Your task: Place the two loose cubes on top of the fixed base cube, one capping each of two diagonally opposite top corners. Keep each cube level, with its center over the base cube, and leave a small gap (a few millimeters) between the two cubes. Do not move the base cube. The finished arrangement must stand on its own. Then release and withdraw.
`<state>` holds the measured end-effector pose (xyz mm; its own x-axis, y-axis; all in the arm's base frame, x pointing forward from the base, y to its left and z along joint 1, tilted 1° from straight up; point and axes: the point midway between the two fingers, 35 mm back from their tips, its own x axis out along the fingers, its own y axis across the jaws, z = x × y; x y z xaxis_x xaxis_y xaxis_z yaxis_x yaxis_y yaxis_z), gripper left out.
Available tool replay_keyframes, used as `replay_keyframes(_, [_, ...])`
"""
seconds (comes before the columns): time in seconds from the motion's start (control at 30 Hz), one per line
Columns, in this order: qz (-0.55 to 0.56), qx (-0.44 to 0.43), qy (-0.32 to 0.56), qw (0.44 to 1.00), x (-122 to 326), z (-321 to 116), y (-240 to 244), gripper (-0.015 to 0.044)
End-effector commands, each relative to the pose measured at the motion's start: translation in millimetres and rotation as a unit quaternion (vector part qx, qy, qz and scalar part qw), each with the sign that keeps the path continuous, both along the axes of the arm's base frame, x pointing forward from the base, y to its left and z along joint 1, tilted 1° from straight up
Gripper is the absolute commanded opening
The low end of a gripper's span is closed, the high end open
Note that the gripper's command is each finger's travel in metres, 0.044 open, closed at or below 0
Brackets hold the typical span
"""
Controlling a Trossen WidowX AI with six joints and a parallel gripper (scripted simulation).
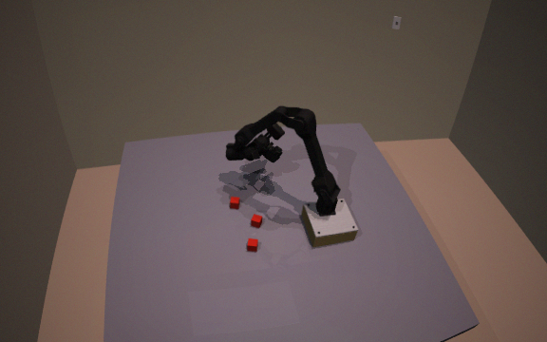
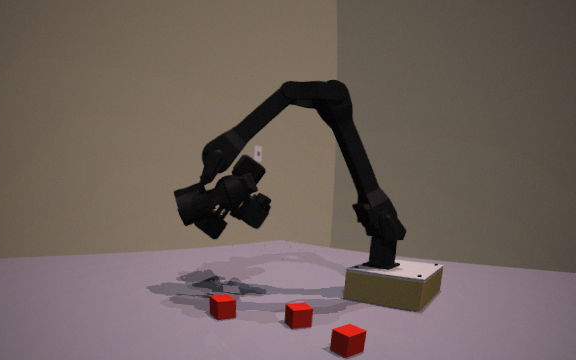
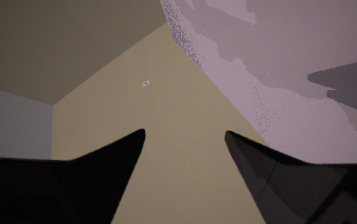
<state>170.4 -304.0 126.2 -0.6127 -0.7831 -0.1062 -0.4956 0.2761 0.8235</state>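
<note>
Evidently, all three red cubes rest apart on the worktop [image 1: 160, 266] [image 2: 93, 325] [image 3: 319, 137], with no cube on top of another. I cannot tell by appearance which one is the fixed base cube. The far cube [image 1: 235, 202] [image 2: 223, 307] lies at one end of the loose group; the middle cube [image 1: 256, 220] [image 2: 299, 315] sits between it and the near cube [image 1: 253, 245] [image 2: 348, 341], which is closest to the exterior viewpoint. Each stands level on a face, and visible worktop separates them. The two-cube arrangement on the base is not made.

Beyond the cubes, my claw [image 1: 273, 142] [image 2: 255, 190] [image 3: 185, 133] is raised well above the worktop. Its fingers stand wide apart, and the wrist view shows nothing between them. They are directed off toward the wall [image 1: 254, 57] [image 2: 118, 100] [image 3: 179, 190], not down at the cubes. My black arm [image 1: 316, 152] [image 2: 358, 150] arches up from a box-shaped base [image 1: 335, 225] [image 2: 385, 289] with a pale top plate, then bends down to the claw. Shadows of the arm fall across the worktop near the far cube. A small white wall plate [image 1: 397, 23] [image 2: 258, 153] [image 3: 146, 83] is visible in all three views.
</note>
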Motion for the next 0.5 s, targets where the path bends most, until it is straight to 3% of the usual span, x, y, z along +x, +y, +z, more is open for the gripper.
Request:
replay_keyframes(0.0, [-0.001,-0.001,-0.006,1.000,0.3,-0.5,0.4,0.0374])
replay_keyframes(0.13, [-0.029,-0.018,-0.124,0.992,8.2,-9.9,9.2,0.0269])
replay_keyframes(0.47, [-0.160,-0.058,-0.438,0.883,44.0,-34.9,45.5,0.0265])
